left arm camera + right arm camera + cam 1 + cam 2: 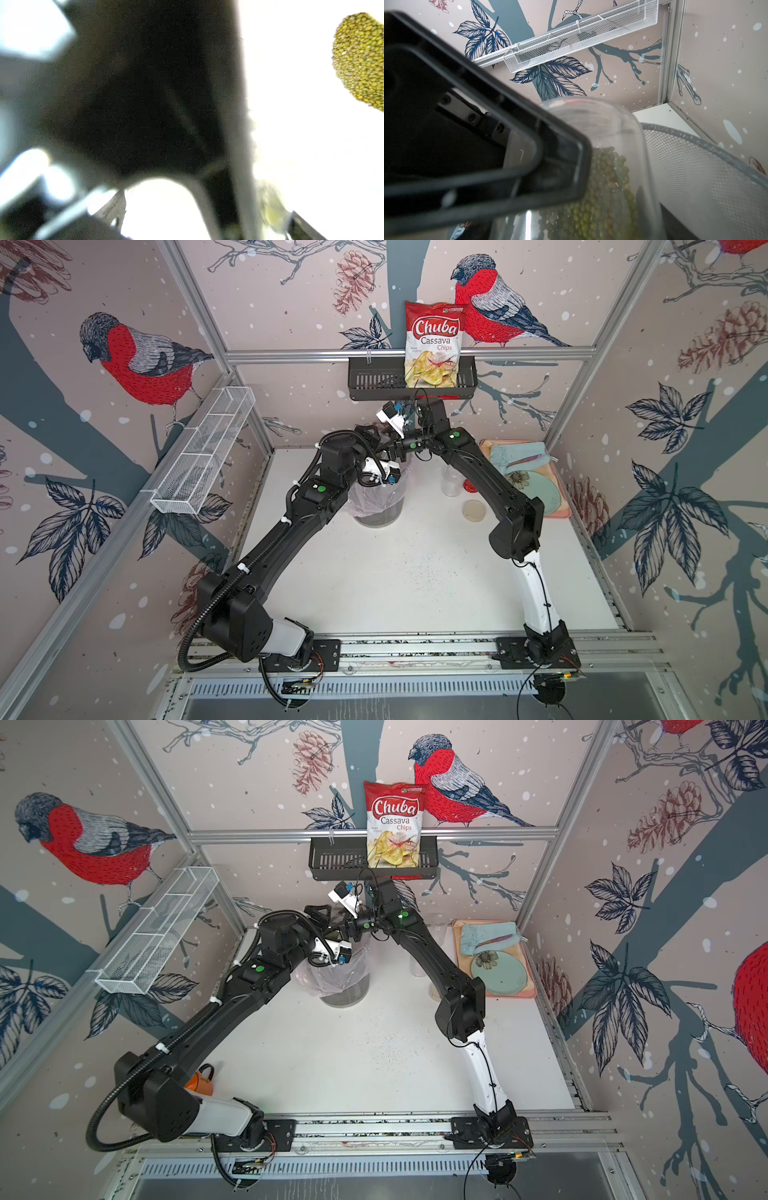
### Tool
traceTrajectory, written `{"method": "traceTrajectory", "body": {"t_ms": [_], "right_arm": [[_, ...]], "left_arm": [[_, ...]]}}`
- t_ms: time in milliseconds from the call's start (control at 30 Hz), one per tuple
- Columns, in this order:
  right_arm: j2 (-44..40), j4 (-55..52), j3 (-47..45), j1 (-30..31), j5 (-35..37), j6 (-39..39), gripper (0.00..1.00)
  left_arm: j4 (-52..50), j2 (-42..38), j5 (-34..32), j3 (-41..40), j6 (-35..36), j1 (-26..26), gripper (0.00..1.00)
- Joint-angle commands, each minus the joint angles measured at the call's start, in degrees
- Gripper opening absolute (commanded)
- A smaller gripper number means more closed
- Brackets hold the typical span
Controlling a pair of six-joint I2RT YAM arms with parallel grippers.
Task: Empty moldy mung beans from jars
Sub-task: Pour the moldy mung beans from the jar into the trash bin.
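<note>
My right gripper (pixel 392 452) is shut on a clear jar (pixel 608 145), held tilted over the grey lined bin (pixel 380 516). Olive-green mung beans (pixel 604 197) lie along the jar's wall. My left gripper (pixel 372 437) stands open right beside that jar, and one of its black fingers (pixel 488 128) crosses in front of it. The left wrist view is mostly blurred dark, with a mass of mung beans (pixel 361 60) at its edge. An empty clear jar (pixel 452 481), a beige lid (pixel 473 510) and a red lid (pixel 471 488) rest on the table under the right arm.
A pink tray (pixel 559 512) with a plate and cloth sits at the back right. A black basket (pixel 374 381) with a chips bag hangs on the back wall. A white mesh shelf (pixel 203 452) hangs on the left. An orange mug (pixel 199 1081) stands by the left arm's base.
</note>
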Motion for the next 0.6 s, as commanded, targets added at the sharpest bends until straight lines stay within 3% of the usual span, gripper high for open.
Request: {"method": "traceTrajectory", "body": {"t_ms": [0,567], "right_arm": [[-0.2,3.5,-0.1,-0.3,1.5,2.5,0.55],[0.3,7.0,0.2,-0.1,5.3,6.6,0.56]], "left_arm": [[7.8,-2.1,0.7,-0.9,0.2,0.1,0.97],[7.9,-9.3,2.2,-4.2,-4.6,0.2,0.97]]}}
